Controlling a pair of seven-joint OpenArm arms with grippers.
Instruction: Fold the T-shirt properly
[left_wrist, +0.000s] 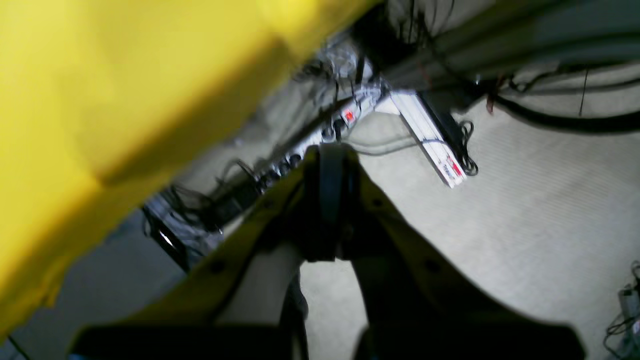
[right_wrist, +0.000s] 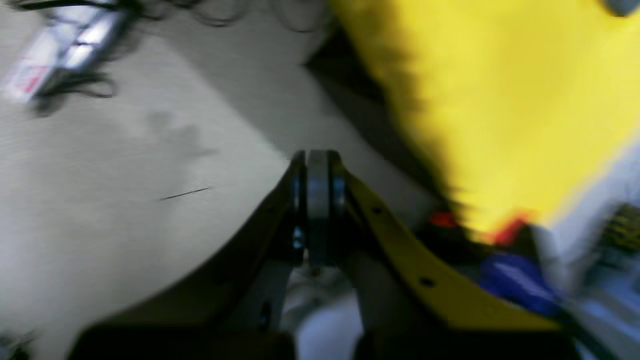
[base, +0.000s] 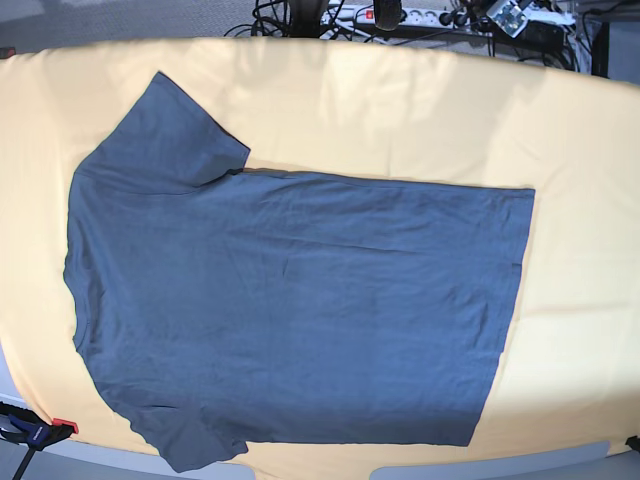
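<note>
The dark slate-blue T-shirt lies spread flat on the pale yellow-orange table cloth in the base view, neck side at the left, hem at the right, one sleeve pointing to the far left corner, the other at the near left edge. Only the tip of my left gripper appears at the top edge of the base view. In the left wrist view my left gripper is shut with nothing between its fingers, hanging beside the cloth's draped edge over the floor. In the right wrist view my right gripper is shut and empty, also off the table beside the cloth.
Power strips and cables lie on the floor behind the table's far edge. A white power strip and tangled wires lie on the grey floor below the left gripper. A blue clamp with red tip sits at the table's near left corner.
</note>
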